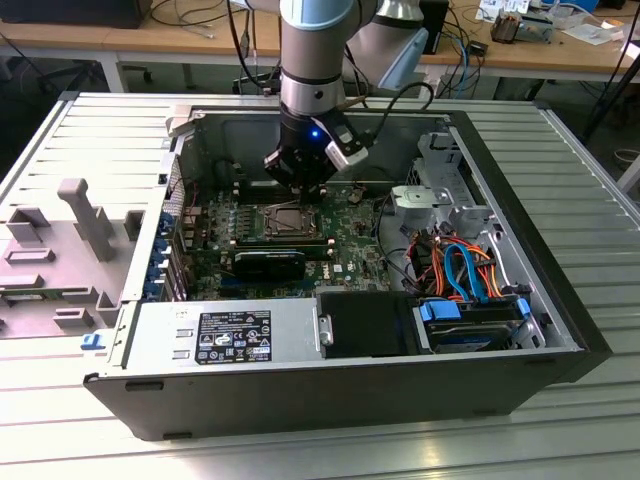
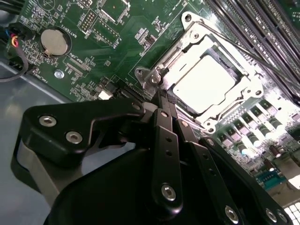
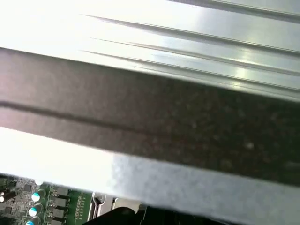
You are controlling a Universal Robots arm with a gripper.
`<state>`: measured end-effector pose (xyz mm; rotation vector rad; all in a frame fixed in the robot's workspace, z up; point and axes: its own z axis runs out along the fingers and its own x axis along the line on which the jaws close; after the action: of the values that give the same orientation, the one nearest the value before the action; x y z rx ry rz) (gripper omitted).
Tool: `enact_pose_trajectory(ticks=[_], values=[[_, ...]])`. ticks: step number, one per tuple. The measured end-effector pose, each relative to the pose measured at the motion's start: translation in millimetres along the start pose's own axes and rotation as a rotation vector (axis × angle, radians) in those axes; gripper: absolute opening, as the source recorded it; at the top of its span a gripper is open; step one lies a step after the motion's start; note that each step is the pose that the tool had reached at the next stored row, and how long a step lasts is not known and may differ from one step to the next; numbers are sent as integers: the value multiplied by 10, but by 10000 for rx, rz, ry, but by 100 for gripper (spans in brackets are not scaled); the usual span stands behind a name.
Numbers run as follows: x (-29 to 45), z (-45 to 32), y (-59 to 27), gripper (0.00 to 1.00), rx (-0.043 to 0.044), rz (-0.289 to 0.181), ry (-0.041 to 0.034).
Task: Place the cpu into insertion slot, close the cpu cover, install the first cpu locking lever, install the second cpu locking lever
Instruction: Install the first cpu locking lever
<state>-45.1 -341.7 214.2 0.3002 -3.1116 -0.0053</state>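
Note:
In the exterior view my gripper (image 1: 298, 185) hangs inside the open computer case, just above the far edge of the insertion slot (image 1: 290, 222) on the green board. In the second wrist view the black fingers (image 2: 164, 136) meet at their tips, so the gripper (image 2: 163, 97) is shut, with nothing visible between them. The tips sit right beside one corner of the socket. The cpu (image 2: 206, 84) lies in the socket, glaring bright, and the silver cpu cover (image 2: 180, 47) lies flat around it. A thin lever rod (image 2: 234, 47) runs along one side of the socket.
A black card (image 1: 270, 265) lies just in front of the socket, and a labelled power supply (image 1: 225, 335) fills the case's near side. Blue and orange cables (image 1: 465, 275) and a drive sit at the exterior view's right. A coin battery (image 2: 55, 41) and long memory slots (image 2: 262, 23) flank the socket.

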Motion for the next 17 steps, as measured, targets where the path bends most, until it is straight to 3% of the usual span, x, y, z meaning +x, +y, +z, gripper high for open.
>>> enact_pose_trajectory(ticks=[4,5,10,13,17], values=[[159,2,31,11,2,0,-56],[241,4,47,11,4,1,-81],[482,8,94,11,10,1,-131],[550,10,117,11,12,2,-138],[528,43,150,11,14,-90,-135]])
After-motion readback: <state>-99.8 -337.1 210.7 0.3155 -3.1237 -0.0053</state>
